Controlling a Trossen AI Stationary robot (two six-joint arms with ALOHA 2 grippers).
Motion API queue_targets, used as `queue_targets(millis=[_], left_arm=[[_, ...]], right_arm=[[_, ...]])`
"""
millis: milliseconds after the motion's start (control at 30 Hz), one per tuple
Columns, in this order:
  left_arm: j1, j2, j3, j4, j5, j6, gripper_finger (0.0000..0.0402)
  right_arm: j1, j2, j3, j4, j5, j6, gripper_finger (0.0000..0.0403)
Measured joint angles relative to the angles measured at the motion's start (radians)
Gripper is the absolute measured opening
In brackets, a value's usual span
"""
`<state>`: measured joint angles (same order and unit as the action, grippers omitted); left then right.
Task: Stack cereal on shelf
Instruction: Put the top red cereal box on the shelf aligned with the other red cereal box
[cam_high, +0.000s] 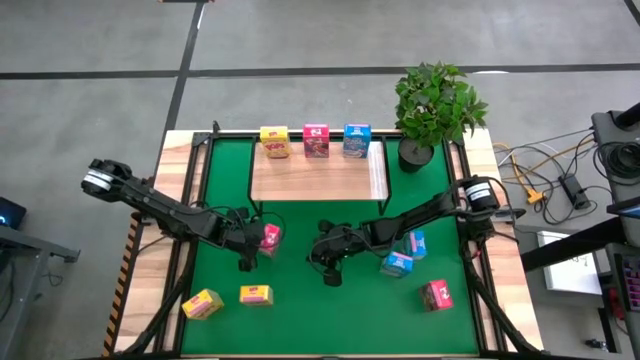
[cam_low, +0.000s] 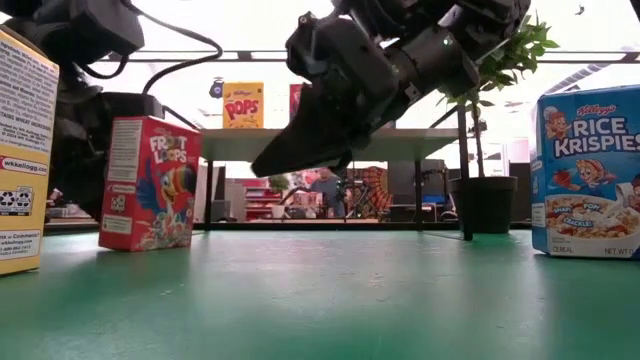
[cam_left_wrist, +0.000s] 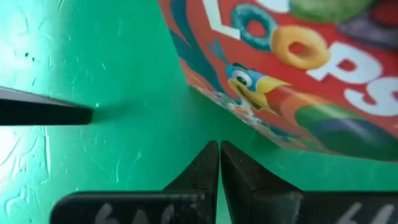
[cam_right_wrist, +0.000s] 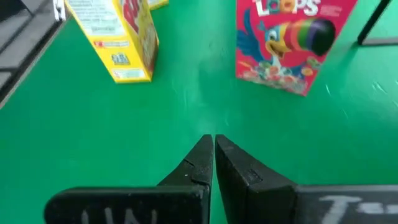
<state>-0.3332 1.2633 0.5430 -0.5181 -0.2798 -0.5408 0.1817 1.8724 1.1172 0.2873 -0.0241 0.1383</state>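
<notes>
Taking the shelf (cam_high: 315, 175) as the landmark, nearest the front edge of the bench (cam_high: 515, 300) lay two yellow boxes (cam_high: 202, 304) (cam_high: 257, 295) on the green mat (cam_high: 330, 320), well in front of the shelf toward its left end, and a red box (cam_high: 437, 295) well in front of its right end. Closer to the shelf, two blue boxes (cam_high: 398, 264) (cam_high: 417, 242) sat on the mat in front of its right end, partly under the right arm.

The left end effector (cam_high: 246, 262) hovered in front of the shelf's left end, its fingers (cam_left_wrist: 202, 171) pressed together and empty, just beside a red Froot Loops box (cam_high: 270, 237) that stood on the mat. The right end effector (cam_high: 330, 272) hung in front of the shelf's middle, fingers (cam_right_wrist: 202, 158) also closed with nothing between them, tilted down over bare mat.

On the shelf's far edge stood three boxes in a row: a yellow one (cam_high: 275, 140) toward the left, a red one (cam_high: 316, 140) in the middle, a blue one (cam_high: 356, 139) toward the right. A potted plant (cam_high: 435, 105) stood just beside the shelf's right end, at the white strip (cam_high: 377, 172).
</notes>
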Motion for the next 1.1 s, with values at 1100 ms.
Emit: queue_targets(millis=[1100], left_arm=[[-0.013,-0.092,0.222,-0.351,-0.027,0.008,0.0000]], right_arm=[[-0.019,-0.011,0.076,0.004,0.130,-0.151,0.0009]])
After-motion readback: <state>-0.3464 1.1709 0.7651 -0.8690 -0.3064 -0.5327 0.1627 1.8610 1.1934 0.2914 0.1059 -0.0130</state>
